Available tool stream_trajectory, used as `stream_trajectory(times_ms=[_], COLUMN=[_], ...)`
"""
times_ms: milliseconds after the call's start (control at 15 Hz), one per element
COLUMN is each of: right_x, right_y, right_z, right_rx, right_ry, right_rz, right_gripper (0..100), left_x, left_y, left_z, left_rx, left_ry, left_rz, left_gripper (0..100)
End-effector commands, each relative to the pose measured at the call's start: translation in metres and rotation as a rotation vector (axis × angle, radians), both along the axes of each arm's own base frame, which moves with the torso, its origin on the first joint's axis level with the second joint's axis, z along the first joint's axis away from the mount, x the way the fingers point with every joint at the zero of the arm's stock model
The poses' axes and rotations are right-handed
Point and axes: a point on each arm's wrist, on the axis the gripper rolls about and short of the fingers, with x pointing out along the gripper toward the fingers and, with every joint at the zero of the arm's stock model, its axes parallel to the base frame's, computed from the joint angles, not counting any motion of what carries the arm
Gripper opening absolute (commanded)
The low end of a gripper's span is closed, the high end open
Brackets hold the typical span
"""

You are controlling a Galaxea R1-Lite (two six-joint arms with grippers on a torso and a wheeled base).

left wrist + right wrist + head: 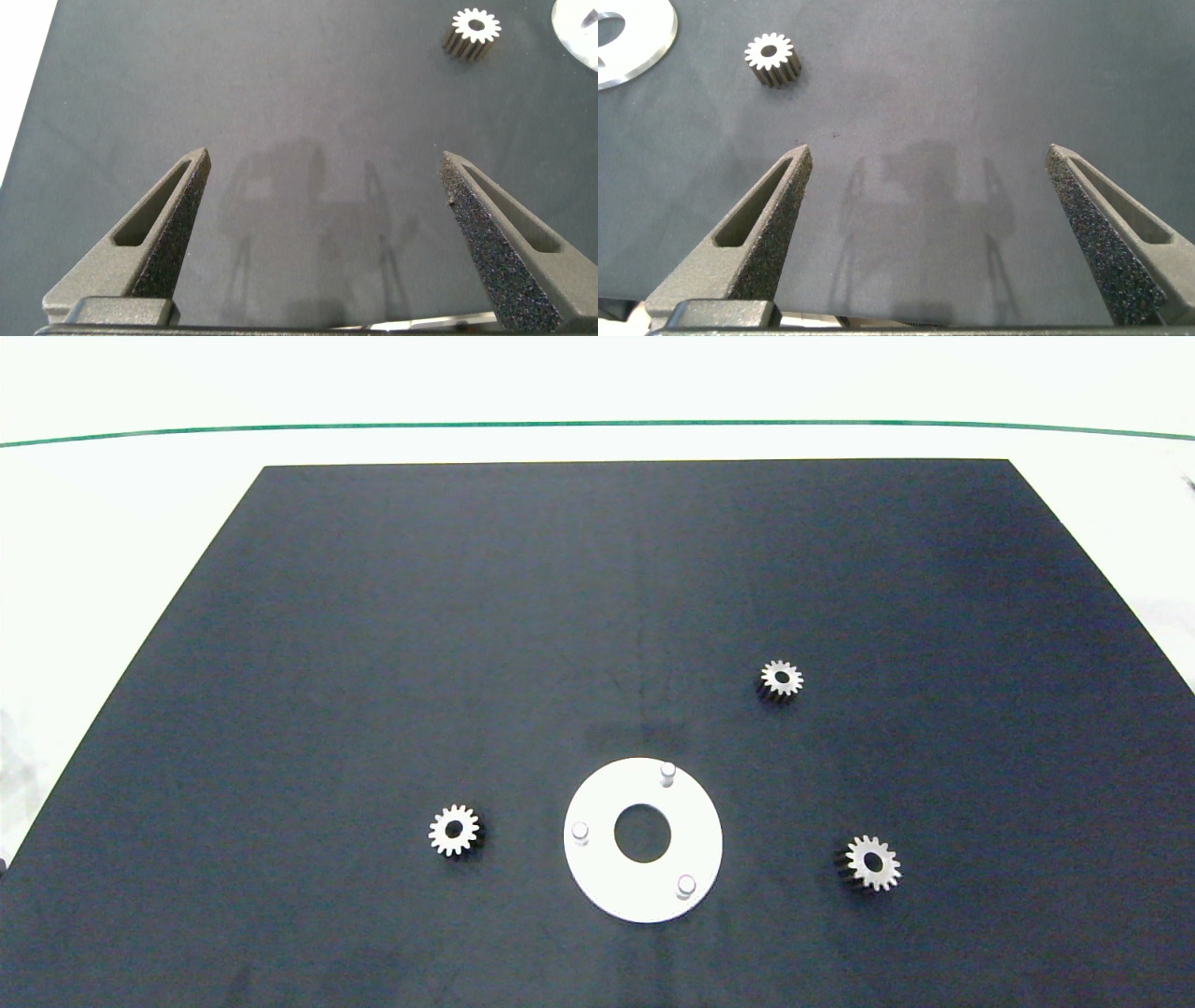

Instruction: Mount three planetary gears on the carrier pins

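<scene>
Both hands, left [322, 168] and right [924, 163], gape wide, unseen from overhead, where three pins [667, 772] stand bare.

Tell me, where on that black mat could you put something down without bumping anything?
The mat is bare across its far half, beyond the far gear. Things cluster nearer: the white disc with pins, the left gear and the right gear flanking it.

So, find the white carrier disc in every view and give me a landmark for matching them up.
Head view: the white carrier disc lies flat on the black mat, low and centre, all three carrier pins bare.
Left wrist view: only a sliver of its rim shows, beside the left-hand gear.
Right wrist view: part of its rim shows, beside the right-hand gear.
Shared landmark: the disc's rim.
</scene>
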Motion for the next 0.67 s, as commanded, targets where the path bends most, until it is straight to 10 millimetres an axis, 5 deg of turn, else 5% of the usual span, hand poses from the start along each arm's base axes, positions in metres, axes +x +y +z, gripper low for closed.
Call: stream_trajectory(times_ms=[67,400,667], right_x=[0.000,0.002,-0.003], right_y=[0.000,-0.001,-0.001], right_z=[0.000,0.002,0.048], right_rx=[0.001,-0.003,-0.021], right_ry=[0.000,0.056,0.173], right_rz=[-0.003,-0.078,-0.041], right_gripper=[100,100,100], left_x=[0.000,0.000,0.011], left_y=[0.000,0.000,0.000], left_z=[0.000,0.001,0.004], left_rx=[0.002,0.017,0.048], left_ry=[0.000,0.002,0.140], left_rz=[0.000,-0.006,-0.008], left_gripper=[100,100,100])
